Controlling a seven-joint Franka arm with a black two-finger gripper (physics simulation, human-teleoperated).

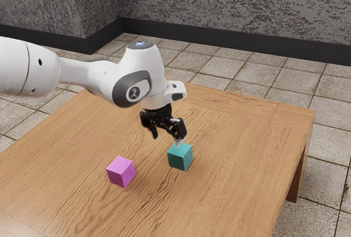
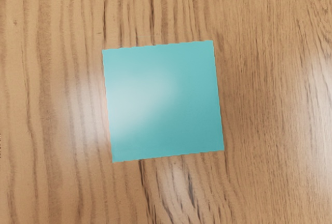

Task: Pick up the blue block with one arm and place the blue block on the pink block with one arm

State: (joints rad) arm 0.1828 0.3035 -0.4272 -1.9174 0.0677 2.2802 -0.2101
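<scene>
A: Hovering where, the gripper (image 1: 168, 135)?

B: Right over the blue block (image 1: 180, 157), which looks more teal than blue. The 2 fingers point down, spread apart, with nothing between them. 1 fingertip hangs just above the block's top; I cannot tell whether it touches.

A: And the block itself?

B: Flat on the table (image 1: 247, 154), near its middle. In the wrist view the blue block (image 2: 163, 101) lies directly under the hand, with wood grain all round it.

A: The pink block (image 1: 120, 171)?

B: Also on the table, near the blue one, toward the exterior view's left and a little closer to the camera. The 2 blocks stand apart.
</scene>
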